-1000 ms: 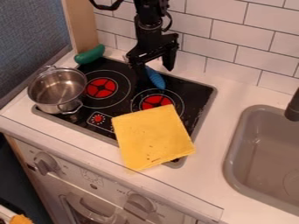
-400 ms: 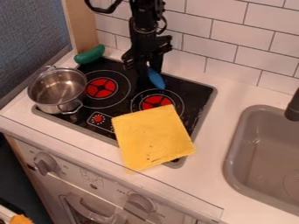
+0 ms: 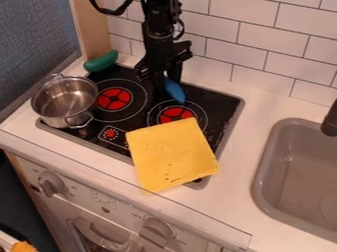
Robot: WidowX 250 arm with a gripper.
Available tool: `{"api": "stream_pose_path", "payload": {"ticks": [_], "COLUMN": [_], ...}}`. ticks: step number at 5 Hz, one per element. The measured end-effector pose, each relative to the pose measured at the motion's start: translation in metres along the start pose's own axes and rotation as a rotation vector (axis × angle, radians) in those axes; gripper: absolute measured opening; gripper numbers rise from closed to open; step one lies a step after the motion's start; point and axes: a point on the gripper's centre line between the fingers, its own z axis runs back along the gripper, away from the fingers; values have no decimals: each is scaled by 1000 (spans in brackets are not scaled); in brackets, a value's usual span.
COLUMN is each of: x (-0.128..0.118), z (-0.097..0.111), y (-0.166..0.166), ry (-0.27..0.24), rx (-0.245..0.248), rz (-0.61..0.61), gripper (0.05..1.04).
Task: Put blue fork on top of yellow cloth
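At the back of the stove, the black gripper (image 3: 167, 82) hangs down from the top edge, its two fingers drawn together on the upper end of the blue fork (image 3: 174, 90). The fork's blue part slants down to the right from between them, over the black stovetop; the rest of it is hidden by the gripper. Nearer the front, the yellow cloth (image 3: 172, 153) lies flat across the stove's front right corner and the counter, a short way below the fork and apart from it.
A metal pot (image 3: 64, 101) stands at the stove's left side. Behind it, a green toy vegetable (image 3: 101, 61) rests at the back left corner. The tiled wall (image 3: 253, 51) rises close behind the arm. On the right are a grey sink (image 3: 299, 177) and a dark faucet (image 3: 330, 120).
The gripper's fingers were wide apart a second ago and have come together on the fork. The arm has shifted slightly left, and the fork has turned a little.
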Motion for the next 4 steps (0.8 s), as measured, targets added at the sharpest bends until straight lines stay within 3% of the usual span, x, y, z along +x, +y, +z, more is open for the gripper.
{"api": "stream_pose_path", "payload": {"ticks": [1, 2, 4], "x": [6, 15, -8], "z": [7, 32, 84], "y": [-4, -8, 11], "ry": [25, -10, -47], "rx": [-34, -83, -164], "rz": [29, 44, 55], "gripper": [376, 376, 376]}}
